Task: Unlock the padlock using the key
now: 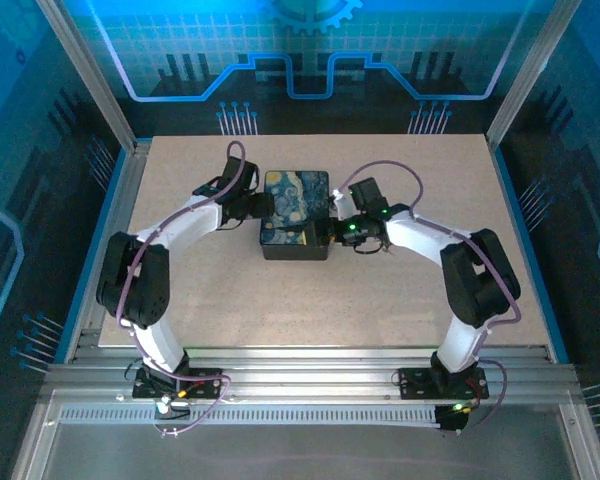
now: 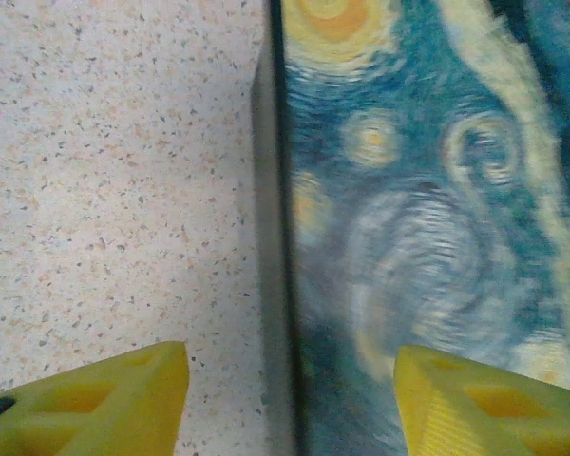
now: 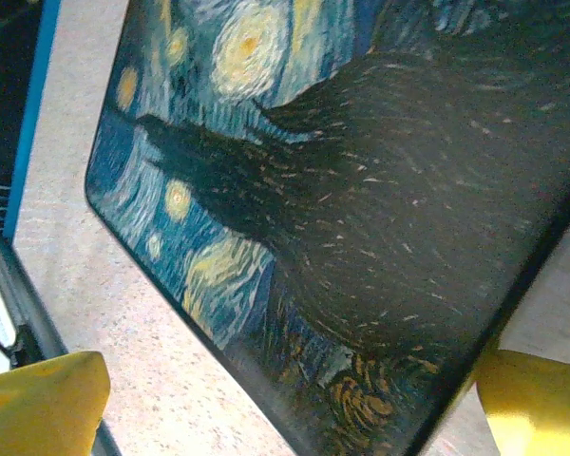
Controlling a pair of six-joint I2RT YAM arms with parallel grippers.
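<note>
Top view: the box (image 1: pixel 296 251), painted lid (image 1: pixel 296 200) up, stands mid-tabletop (image 1: pixel 230 300), its longer side running near to far. My left fingers (image 1: pixel 254 206) sit at its left wall, toward the far end. My right fingers (image 1: pixel 332 229) sit at its right wall, toward the near corner. Each is partly over the box, and I cannot tell whether either touches it. Left wrist view: my left fingers (image 2: pixel 104 404) stand partly apart and hold nothing. One hangs over bare tabletop and the other over the lid, so the box's left edge runs between them, straight ahead. Right wrist view: my right fingers (image 3: pixel 38 404) are spread wide and empty, with a corner of the lid between them and the lid stretching away ahead. Padlock and key: I cannot tell where either lies. Judgement: the padlock probably hangs on one of the box's walls, so the coming move turns on which wall that is. That would decide which arm is nearer, which I cannot yet tell.
</note>
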